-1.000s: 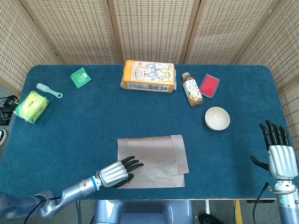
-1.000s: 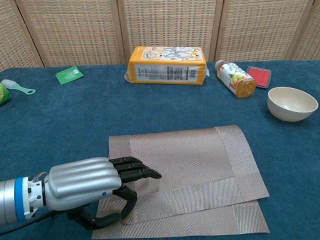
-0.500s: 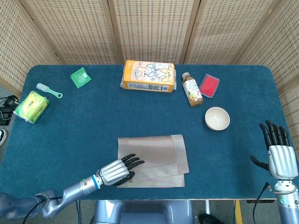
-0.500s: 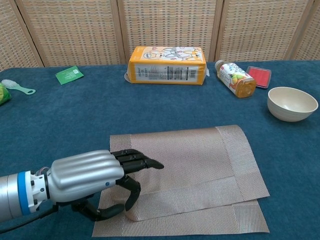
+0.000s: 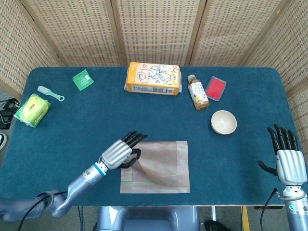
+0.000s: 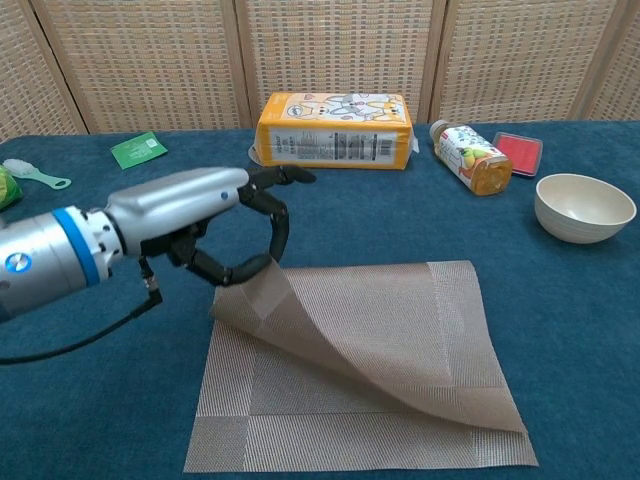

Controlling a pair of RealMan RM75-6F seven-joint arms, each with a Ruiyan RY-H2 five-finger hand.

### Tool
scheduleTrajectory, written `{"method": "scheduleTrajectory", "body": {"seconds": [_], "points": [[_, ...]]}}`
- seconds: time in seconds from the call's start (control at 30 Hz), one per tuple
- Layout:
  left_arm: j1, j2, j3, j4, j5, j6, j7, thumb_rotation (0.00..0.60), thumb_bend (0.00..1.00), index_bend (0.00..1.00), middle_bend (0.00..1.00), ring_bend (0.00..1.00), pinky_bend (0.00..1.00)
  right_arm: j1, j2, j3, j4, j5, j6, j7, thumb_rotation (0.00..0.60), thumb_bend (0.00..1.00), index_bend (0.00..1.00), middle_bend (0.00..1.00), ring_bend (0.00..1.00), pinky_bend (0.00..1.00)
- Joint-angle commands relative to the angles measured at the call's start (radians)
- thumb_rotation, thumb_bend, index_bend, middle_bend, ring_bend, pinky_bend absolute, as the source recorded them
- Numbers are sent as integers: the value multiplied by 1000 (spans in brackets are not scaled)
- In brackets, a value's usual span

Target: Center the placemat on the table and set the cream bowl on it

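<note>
Left hand (image 6: 215, 225) pinches the placemat (image 6: 380, 380) corner, lifted off the table (image 5: 72, 125). Right hand (image 5: 288, 161) spread, empty (cream bowl (image 5: 224, 121) well apart).

The placemat (image 6: 400, 340) is a beige woven sheet lying folded over on itself, its upper layer's corner lifted and pinched in the left robot hand (image 6: 215, 225). The cream bowl (image 6: 584, 207) stands upright and empty, well apart to that robot hand's right, off the placemat.
</note>
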Motion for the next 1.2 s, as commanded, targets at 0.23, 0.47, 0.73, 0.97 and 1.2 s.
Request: {"method": "scheduleTrajectory", "body": {"seconds": [0.23, 0.47, 0.73, 0.97, 1.2], "points": [[-84, 37, -213, 84, -321, -138, 80, 600, 784, 827, 0, 0, 0, 1, 0, 2, 4, 4, -3, 1, 600, 0, 25, 0, 0, 0], [-80, -8, -248, 345, -387, -154, -31, 600, 784, 827, 0, 0, 0, 4, -3, 1, 4, 5, -10, -8, 600, 0, 25, 0, 0, 0], [-72, -53, -228, 528, -398, -191, -84, 600, 773, 807, 0, 0, 0, 10, -11, -1, 2, 7, -23, -26, 600, 0, 25, 0, 0, 0], [-48, 6, -225, 477, -372, -186, -148, 600, 0, 0, 0, 0, 0, 12, -12, -4, 4, 4, -28, -30, 600, 0, 25, 0, 0, 0], [51, 156, -205, 274, -339, -31, -74, 600, 0, 0, 0, 0, 0, 30, -7, -30, 21, -67, -31, -34, 600, 0, 27, 0, 0, 0]]}}
